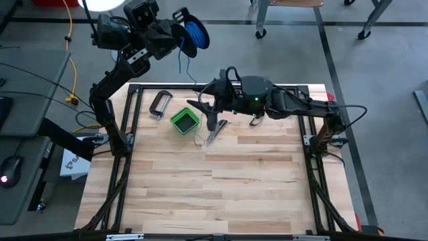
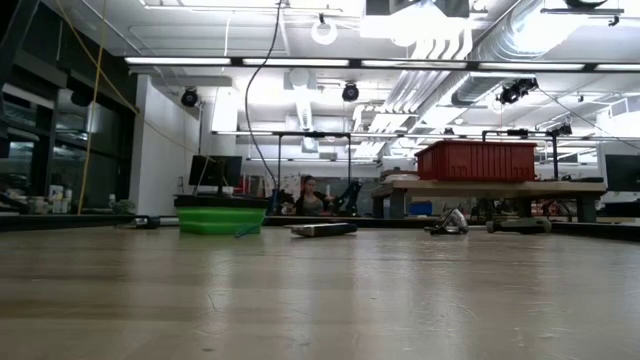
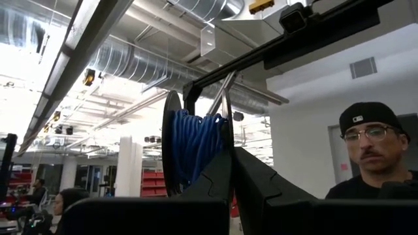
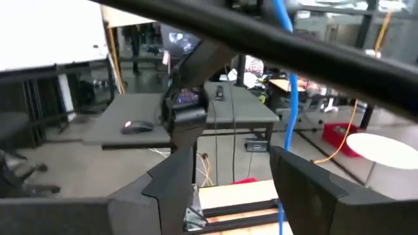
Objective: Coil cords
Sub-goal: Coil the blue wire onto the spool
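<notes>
A small dark spool (image 3: 171,140) wound with blue wire (image 3: 196,147) is held high beyond the table's far left corner by my left gripper (image 1: 179,30), which is shut on it. From the spool (image 1: 195,33) the thin wire (image 1: 179,63) hangs down toward the table's far edge. In the right wrist view the wire (image 4: 290,98) runs upright between the open fingers of my right gripper (image 4: 228,163), close beside one finger (image 4: 307,189). That gripper (image 1: 204,106) points level toward the table's left, above the far middle of the table. My left gripper pinches the rim of one of the spool's flanges (image 3: 228,140) between its two fingers (image 3: 215,186), which point slanting upward. The spool is lifted clear, high above the table, standing on edge with the wire hanging from it. My right gripper: I cannot tell whether the wire touches its finger.
A green box (image 1: 184,120) stands at the table's far left. A metal clamp (image 1: 159,106) lies to its left, and a hand tool (image 1: 215,130) and loose thin wire (image 1: 199,138) lie to its right. A person (image 3: 372,156) stands beyond the table.
</notes>
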Robot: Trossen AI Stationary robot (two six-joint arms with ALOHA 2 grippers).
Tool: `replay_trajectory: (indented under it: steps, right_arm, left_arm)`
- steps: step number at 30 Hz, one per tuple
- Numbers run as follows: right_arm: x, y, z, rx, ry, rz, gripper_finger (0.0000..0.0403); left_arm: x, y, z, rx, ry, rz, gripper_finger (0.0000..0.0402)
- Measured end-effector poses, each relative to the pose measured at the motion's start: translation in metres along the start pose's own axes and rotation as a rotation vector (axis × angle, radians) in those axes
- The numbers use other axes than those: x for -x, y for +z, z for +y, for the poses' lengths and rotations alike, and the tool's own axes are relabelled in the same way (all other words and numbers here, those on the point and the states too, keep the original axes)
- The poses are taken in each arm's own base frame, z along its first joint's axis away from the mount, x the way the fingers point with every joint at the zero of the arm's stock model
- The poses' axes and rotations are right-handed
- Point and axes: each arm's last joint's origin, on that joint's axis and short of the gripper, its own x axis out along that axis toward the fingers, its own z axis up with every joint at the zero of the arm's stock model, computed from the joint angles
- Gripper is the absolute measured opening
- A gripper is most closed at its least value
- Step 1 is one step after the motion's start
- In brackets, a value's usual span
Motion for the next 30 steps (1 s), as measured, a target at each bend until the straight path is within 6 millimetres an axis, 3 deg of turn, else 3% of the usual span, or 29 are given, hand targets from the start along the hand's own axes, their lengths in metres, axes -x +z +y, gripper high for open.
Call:
replay_trajectory:
  steps: [6, 10, 16, 25, 30]
  right_arm:
    - [0.009, -0.001, 0.018, 0.194, 0.092, 0.032, 0.0200]
    - [0.013, 0.003, 0.023, 0.206, -0.036, 0.032, 0.0200]
    - [0.011, 0.008, 0.010, 0.128, -0.182, -0.006, 0.0200]
    - [0.007, 0.011, 0.000, 0.028, -0.094, -0.056, 0.0199]
    - [0.006, 0.010, -0.004, 0.003, -0.090, -0.058, 0.0178]
  left_arm:
    - [0.000, 0.000, 0.000, 0.001, -0.002, 0.003, 0.0001]
    - [0.000, 0.000, 0.000, 0.000, -0.004, 0.005, 0.0001]
    - [0.000, 0.000, 0.000, 0.001, -0.003, 0.005, 0.0001]
    - [0.000, 0.000, 0.000, 0.002, 0.000, 0.002, 0.0001]
    - [0.000, 0.000, 0.000, 0.002, 0.000, 0.002, 0.0001]
